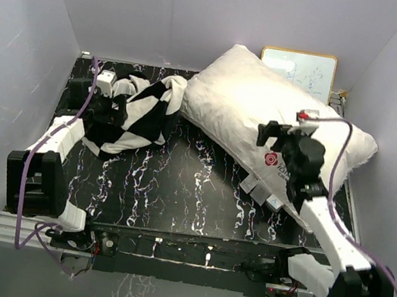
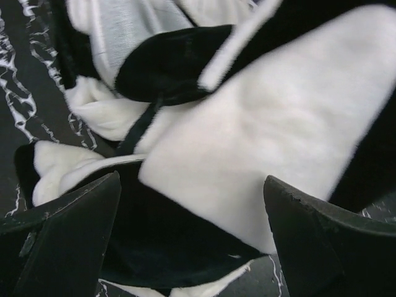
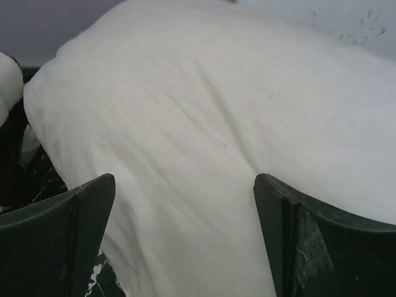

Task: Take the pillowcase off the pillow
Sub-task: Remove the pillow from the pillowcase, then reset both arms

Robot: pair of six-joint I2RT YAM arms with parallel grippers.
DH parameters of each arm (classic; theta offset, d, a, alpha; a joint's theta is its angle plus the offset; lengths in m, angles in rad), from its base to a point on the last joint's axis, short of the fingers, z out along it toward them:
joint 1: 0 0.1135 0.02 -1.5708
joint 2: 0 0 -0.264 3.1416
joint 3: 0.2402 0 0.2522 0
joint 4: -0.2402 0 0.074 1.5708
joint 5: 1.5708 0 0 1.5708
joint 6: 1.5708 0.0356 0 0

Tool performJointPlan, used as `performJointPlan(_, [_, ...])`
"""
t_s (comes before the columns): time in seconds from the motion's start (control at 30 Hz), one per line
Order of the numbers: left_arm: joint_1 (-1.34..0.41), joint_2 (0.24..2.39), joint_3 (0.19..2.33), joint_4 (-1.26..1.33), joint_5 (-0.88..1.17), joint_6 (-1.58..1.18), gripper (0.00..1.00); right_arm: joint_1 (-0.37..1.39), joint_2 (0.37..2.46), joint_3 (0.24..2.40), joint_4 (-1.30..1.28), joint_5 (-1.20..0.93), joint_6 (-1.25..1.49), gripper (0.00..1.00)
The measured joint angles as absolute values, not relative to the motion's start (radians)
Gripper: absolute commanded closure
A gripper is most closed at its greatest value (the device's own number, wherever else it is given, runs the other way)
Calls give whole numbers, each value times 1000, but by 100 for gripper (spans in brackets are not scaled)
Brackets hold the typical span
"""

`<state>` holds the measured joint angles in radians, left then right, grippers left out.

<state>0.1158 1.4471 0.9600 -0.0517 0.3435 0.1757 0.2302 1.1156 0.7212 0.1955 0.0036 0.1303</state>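
Left end effector agape over pillowcase, pillow alongside

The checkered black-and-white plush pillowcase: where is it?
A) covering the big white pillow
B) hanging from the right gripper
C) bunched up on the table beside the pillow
C: the checkered pillowcase lies crumpled on the black marbled table, left of the bare plump white pillow.

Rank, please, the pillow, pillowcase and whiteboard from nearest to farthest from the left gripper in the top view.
1. Pillowcase, right at the left gripper.
2. Pillow, centre-right.
3. Whiteboard, back right, behind the pillow.
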Motion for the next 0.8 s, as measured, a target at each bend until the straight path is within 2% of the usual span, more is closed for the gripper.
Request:
performJointPlan(0.1, [147, 1447, 890, 63, 318, 105, 3, 235, 930, 529, 381, 84, 117, 2])
performJointPlan(0.23, [169, 1444, 714, 253, 297, 33, 3, 235, 861, 399, 492, 271, 114, 2])
performJointPlan(0.5, [167, 1479, 371, 718, 279, -46, 3, 221, 894, 247, 704, 478, 146, 2])
performJointPlan(0.8, [154, 1682, 189, 1317, 253, -64, 3, 140, 1158, 165, 1120, 448, 181, 2])
